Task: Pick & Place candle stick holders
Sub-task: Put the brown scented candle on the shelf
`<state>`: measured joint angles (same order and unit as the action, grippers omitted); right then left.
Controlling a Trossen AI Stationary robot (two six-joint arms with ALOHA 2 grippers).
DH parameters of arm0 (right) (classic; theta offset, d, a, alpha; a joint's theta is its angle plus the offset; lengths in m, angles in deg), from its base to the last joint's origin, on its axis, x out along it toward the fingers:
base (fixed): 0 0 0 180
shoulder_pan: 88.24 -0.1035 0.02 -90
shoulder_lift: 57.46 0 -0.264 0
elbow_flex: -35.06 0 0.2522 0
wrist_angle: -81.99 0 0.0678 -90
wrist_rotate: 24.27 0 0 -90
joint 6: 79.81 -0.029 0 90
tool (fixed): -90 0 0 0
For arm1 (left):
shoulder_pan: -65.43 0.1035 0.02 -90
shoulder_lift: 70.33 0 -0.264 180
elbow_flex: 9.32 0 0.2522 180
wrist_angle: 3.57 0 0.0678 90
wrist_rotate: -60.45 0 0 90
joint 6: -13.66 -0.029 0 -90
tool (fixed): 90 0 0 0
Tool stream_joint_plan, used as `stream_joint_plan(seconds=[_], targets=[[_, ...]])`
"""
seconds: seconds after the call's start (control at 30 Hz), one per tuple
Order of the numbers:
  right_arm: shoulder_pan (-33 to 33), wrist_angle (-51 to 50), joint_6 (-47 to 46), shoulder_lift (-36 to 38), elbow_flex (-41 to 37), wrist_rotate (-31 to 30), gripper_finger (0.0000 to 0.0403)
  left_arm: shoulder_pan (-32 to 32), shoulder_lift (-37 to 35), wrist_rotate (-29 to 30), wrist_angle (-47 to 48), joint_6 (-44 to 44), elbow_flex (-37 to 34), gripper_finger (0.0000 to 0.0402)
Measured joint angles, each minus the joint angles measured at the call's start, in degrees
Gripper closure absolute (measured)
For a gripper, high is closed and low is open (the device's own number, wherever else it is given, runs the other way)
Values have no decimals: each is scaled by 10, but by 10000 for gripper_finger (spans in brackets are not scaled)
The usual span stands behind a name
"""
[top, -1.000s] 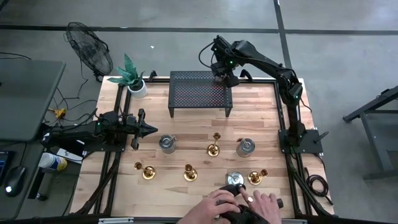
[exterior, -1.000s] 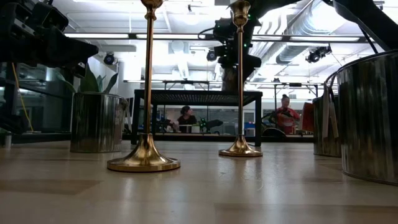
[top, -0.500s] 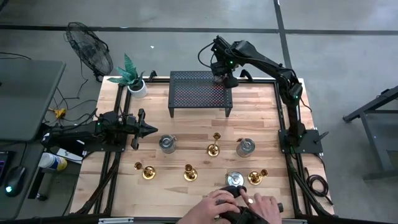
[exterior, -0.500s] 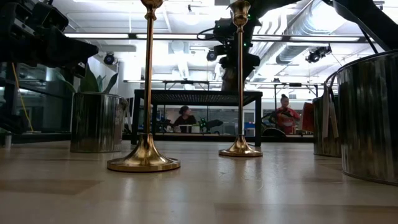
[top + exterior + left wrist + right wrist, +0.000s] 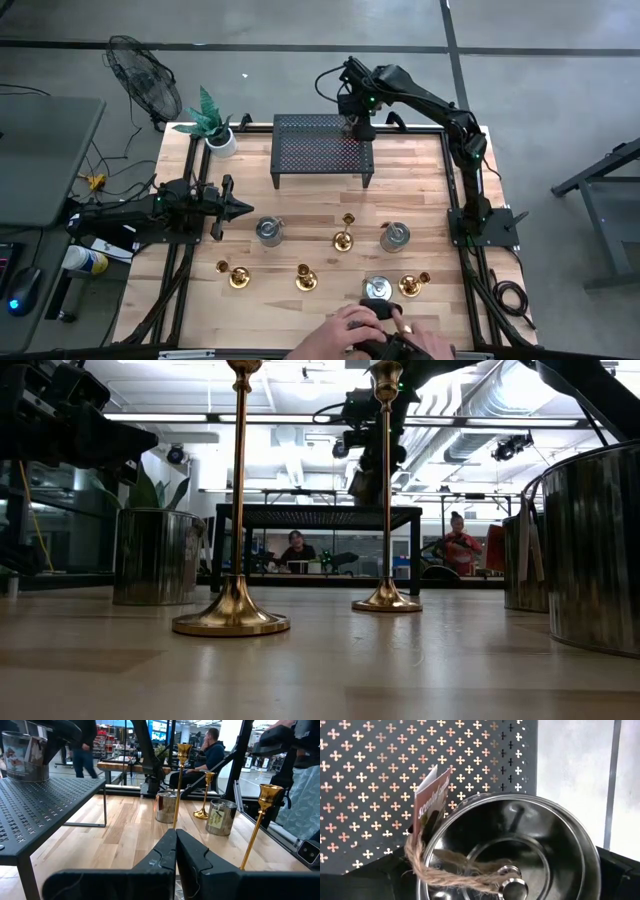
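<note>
High view: left pincer (image 5: 240, 209) is parked at the left side of the desk (image 5: 300, 215), fingers shut, nothing in them. Right pincer (image 5: 360, 128) hangs over the right back corner of the black mesh rack (image 5: 322, 148). Four gold candle holders on the desk: one mid-desk (image 5: 345, 238), three along the front (image 5: 236, 275) (image 5: 305, 278) (image 5: 411, 285). Shiny tins sit among them (image 5: 268, 231) (image 5: 395, 236) (image 5: 378, 289). A person's hands (image 5: 385, 335) are at the front edge, just beside the front tin. Potted plant (image 5: 214, 127) at the back left corner, a fan (image 5: 143, 75) on the floor beyond it.

Low view: two tall holders stand upright, near one (image 5: 236, 500) and farther one (image 5: 386, 490); tins block both edges; rack behind.

Left wrist view: its own fingers (image 5: 165, 857) pressed together; holders and tins ahead, people in the room beyond.

Right wrist view: a tin (image 5: 515, 850) with twine and a paper tag (image 5: 427, 802) sits on the rack, filling the space between the wide-spread fingers; cannot tell if they touch it.
</note>
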<state>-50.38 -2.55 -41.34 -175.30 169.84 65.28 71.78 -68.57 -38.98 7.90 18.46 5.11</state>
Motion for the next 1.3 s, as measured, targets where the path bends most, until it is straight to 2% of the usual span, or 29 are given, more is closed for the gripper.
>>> stream_joint_plan(seconds=[0.6, 0.8, 1.07, 1.3], targets=[[0, 10, 3, 1, 0, 9, 25, 0, 0, 0, 0, 0, 0, 401], [0, 27, -21, 2, 0, 11, 24, 0, 0, 0, 0, 0, 0, 401], [0, 37, -38, 3, 0, 77, 24, 0, 0, 0, 0, 0, 0, 401], [1, 54, -37, 3, 0, 79, 24, 0, 0, 0, 0, 0, 0, 401]])
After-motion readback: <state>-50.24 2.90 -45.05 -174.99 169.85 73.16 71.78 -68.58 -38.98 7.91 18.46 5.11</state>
